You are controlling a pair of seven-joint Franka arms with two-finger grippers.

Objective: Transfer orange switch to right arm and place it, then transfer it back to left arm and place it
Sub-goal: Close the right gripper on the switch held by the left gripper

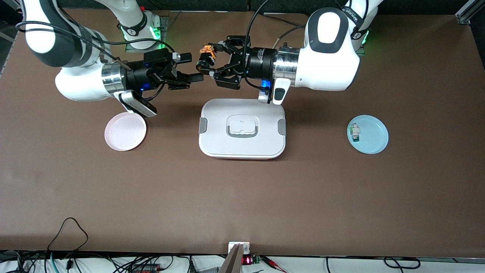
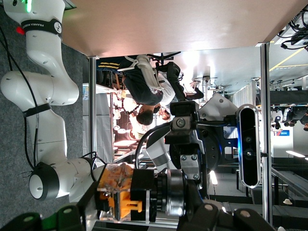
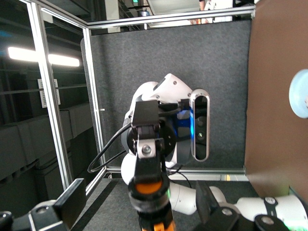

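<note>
The orange switch [image 1: 207, 53], a tiny black cylinder with an orange body, hangs in the air with my left gripper [image 1: 207, 57] shut on it. The left wrist view shows the orange switch [image 2: 126, 193] lying crosswise in the left gripper [image 2: 139, 214]. My right gripper [image 1: 190, 67] faces it, open, its fingertips [image 1: 196, 78] level with the switch's end. In the right wrist view the orange switch [image 3: 150, 190] stands between the spread fingers of the right gripper [image 3: 139, 204], touching neither. Both grippers are over bare table beside the edge of the white box [image 1: 242, 146] that faces the arm bases.
A pink plate [image 1: 125, 131] lies toward the right arm's end of the table. A light blue plate [image 1: 375, 142] toward the left arm's end carries a small white-and-green part [image 1: 355, 132]. Cables and a small device [image 1: 239, 248] line the table's edge nearest the front camera.
</note>
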